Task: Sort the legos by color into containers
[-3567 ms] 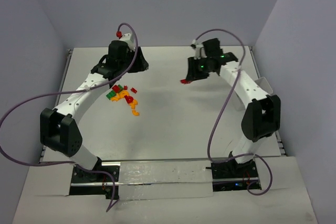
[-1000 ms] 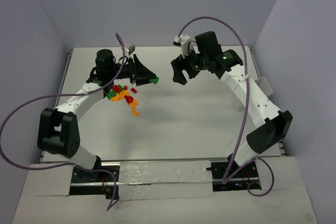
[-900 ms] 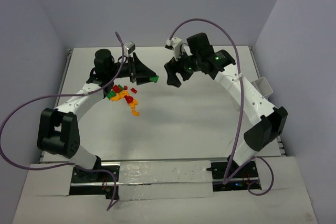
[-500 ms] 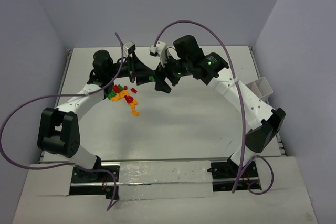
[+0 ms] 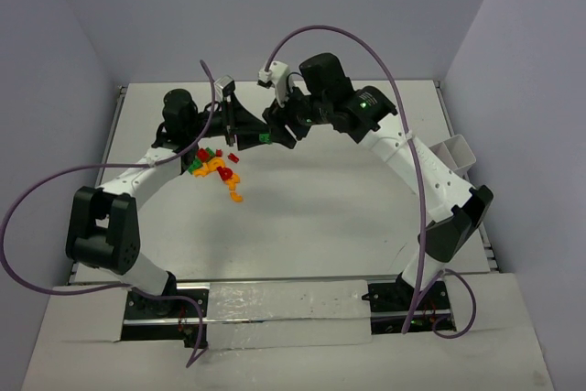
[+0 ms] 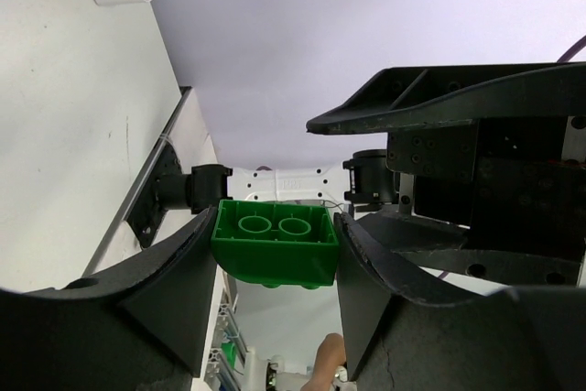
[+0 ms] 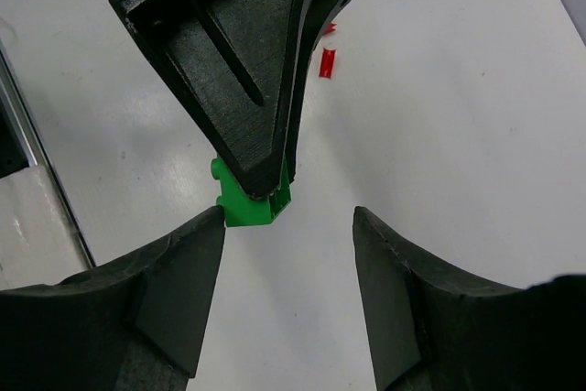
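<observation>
You are pinching a green lego (image 6: 275,246) tight in the left gripper (image 7: 261,179), holding it aloft near twelve o'clock. This is probably so the right gripper (image 7: 288,219), gaping wide and empty, can ferry it to the container (image 5: 455,151) at three o'clock.
</observation>
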You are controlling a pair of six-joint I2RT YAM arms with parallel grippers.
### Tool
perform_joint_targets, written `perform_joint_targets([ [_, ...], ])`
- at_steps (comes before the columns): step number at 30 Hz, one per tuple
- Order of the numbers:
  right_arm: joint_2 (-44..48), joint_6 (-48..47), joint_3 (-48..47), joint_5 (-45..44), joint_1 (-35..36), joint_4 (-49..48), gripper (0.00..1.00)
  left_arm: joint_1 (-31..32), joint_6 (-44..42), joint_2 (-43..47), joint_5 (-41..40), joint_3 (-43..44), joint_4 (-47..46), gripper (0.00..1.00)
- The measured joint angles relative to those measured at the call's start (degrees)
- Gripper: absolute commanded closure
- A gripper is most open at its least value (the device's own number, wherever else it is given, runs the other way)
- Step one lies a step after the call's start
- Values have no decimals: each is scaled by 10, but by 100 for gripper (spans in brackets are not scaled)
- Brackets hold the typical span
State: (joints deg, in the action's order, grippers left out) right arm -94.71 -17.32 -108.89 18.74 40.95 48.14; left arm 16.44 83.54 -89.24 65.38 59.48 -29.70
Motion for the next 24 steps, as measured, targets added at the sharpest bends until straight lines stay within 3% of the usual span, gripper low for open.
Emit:
perform_joint_targets([
  [7, -12, -5, -11, -2, 10, 2, 27, 1, 1, -1, 0, 0, 0, 98],
  [12, -23, -8, -15, 6, 20, 5, 32, 1, 1, -1, 0, 0, -1, 98],
  [18, -25, -13, -15, 6, 22, 5, 61, 1, 9, -1, 0, 0, -6, 94],
  [22, -25, -11, -13, 9, 22, 4, 75, 1, 14, -1, -2, -3, -17, 81],
  [23, -25, -9, -12, 10, 22, 4, 87, 1, 14, -1, -1, -5, -21, 71],
  [24, -25, -10, -12, 11, 22, 5, 88, 1, 16, -1, -2, -7, -24, 61],
])
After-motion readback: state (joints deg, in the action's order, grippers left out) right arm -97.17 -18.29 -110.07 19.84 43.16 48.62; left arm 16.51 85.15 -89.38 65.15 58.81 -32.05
